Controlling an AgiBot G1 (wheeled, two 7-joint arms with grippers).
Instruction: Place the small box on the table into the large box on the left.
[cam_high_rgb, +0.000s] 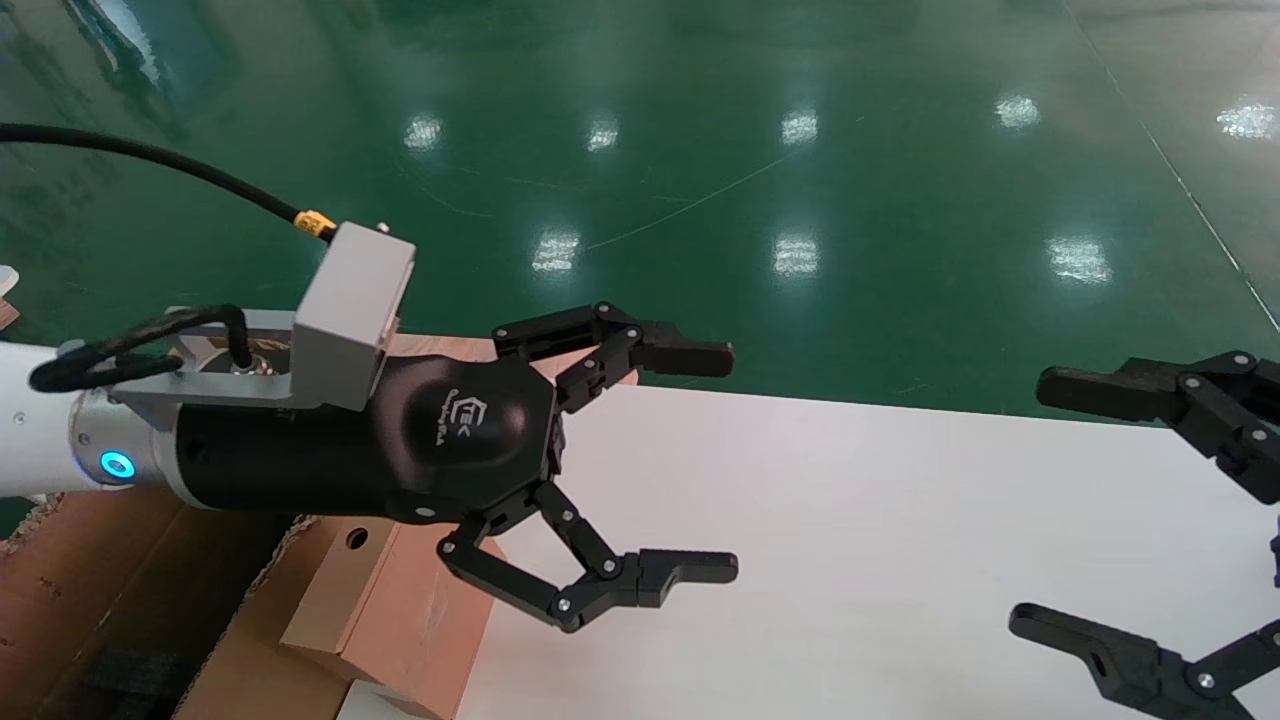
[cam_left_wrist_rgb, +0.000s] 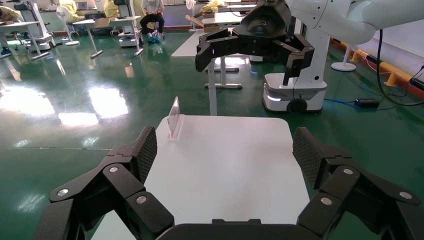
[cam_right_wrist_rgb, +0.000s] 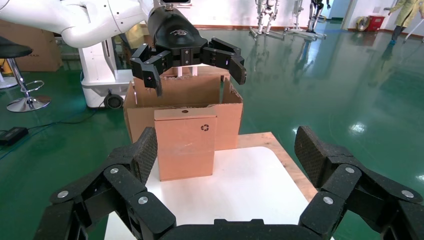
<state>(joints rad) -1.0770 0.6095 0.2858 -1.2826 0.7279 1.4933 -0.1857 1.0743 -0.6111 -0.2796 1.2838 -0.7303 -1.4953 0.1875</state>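
The small box (cam_right_wrist_rgb: 185, 145) stands upright at the left end of the white table (cam_right_wrist_rgb: 240, 190), its back against the large box (cam_right_wrist_rgb: 231, 117). In the head view the small box (cam_high_rgb: 400, 600) shows its round hole, beside the large box (cam_high_rgb: 90, 590) at the lower left. My left gripper (cam_high_rgb: 733, 462) hangs open and empty above the small box, fingers pointing across the table (cam_high_rgb: 850, 540); it is also seen as the left gripper (cam_right_wrist_rgb: 197, 80) from the right wrist. My right gripper (cam_high_rgb: 1030, 500) is open and empty over the table's right end, facing the small box.
A reddish wooden board (cam_right_wrist_rgb: 287, 162) sticks out beneath the table's far side. A clear acrylic stand (cam_left_wrist_rgb: 173, 117) sits on the table's far edge towards its right end. Green floor surrounds the table.
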